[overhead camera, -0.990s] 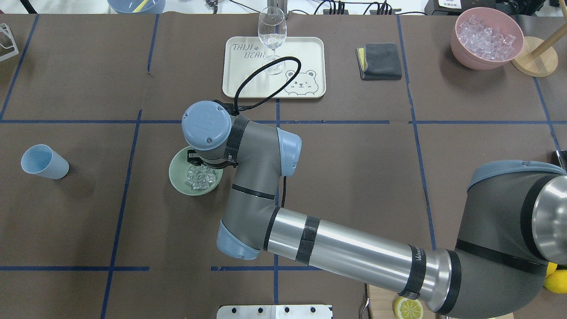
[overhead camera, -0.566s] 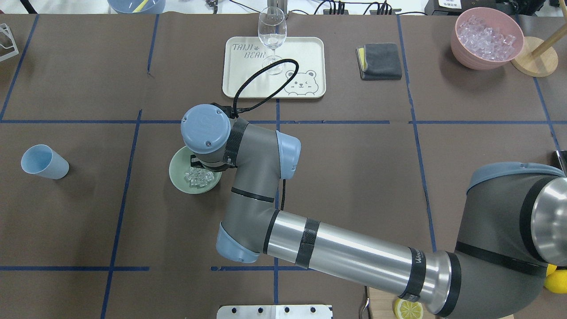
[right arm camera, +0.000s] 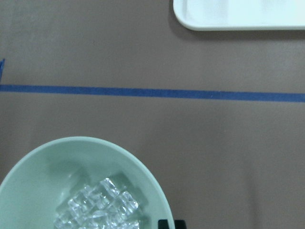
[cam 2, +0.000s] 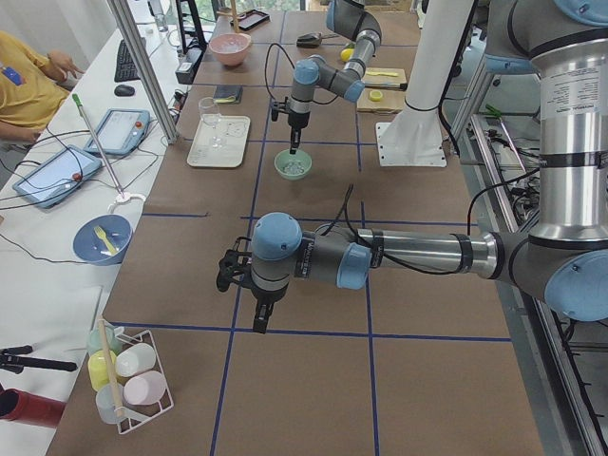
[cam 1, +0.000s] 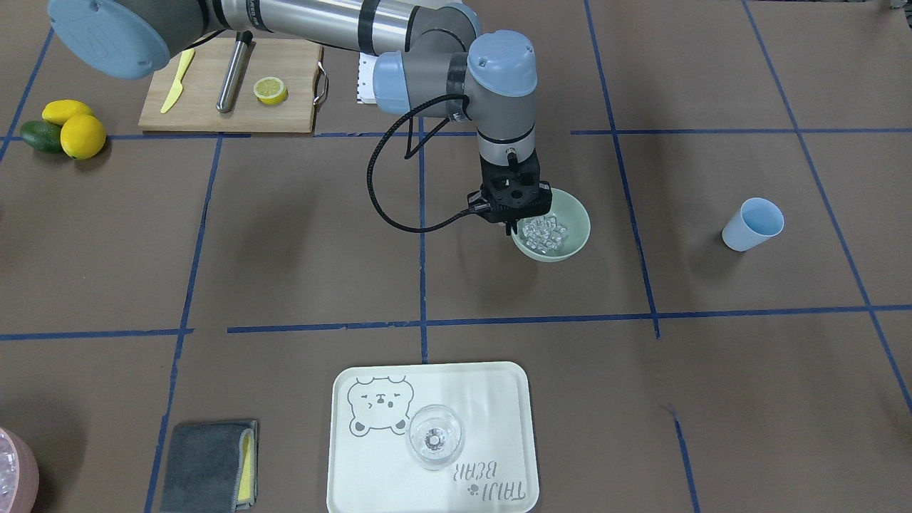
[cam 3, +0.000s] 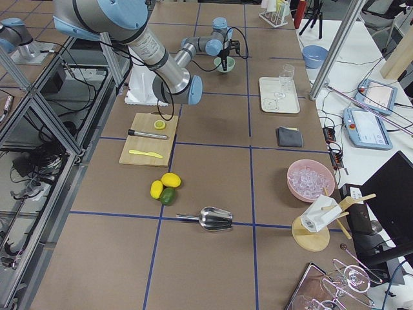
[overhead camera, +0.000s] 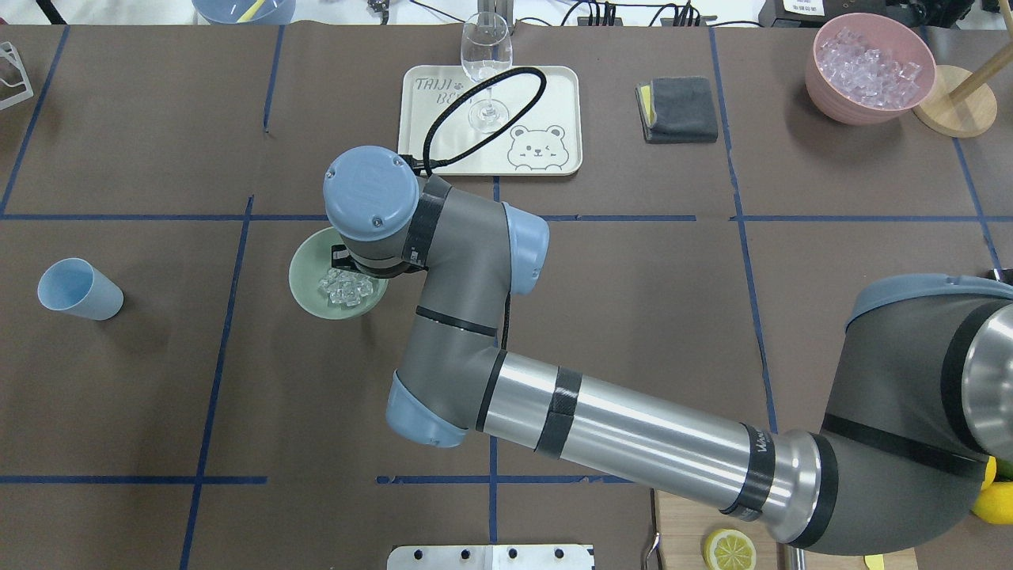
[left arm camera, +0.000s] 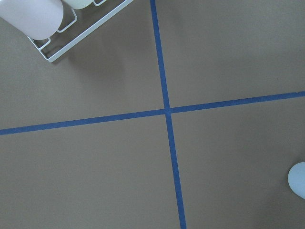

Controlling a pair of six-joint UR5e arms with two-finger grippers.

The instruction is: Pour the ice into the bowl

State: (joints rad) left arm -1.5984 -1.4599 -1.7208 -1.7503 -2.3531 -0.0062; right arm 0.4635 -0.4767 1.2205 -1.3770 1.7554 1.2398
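Clear ice cubes lie heaped inside the sage-green bowl.

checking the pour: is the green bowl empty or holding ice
Holding ice: a heap of clear cubes lies inside the bowl.

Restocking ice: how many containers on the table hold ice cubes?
2: the sage-green bowl at the right gripper, mid-table; the pink bowl at the table's far-right corner.
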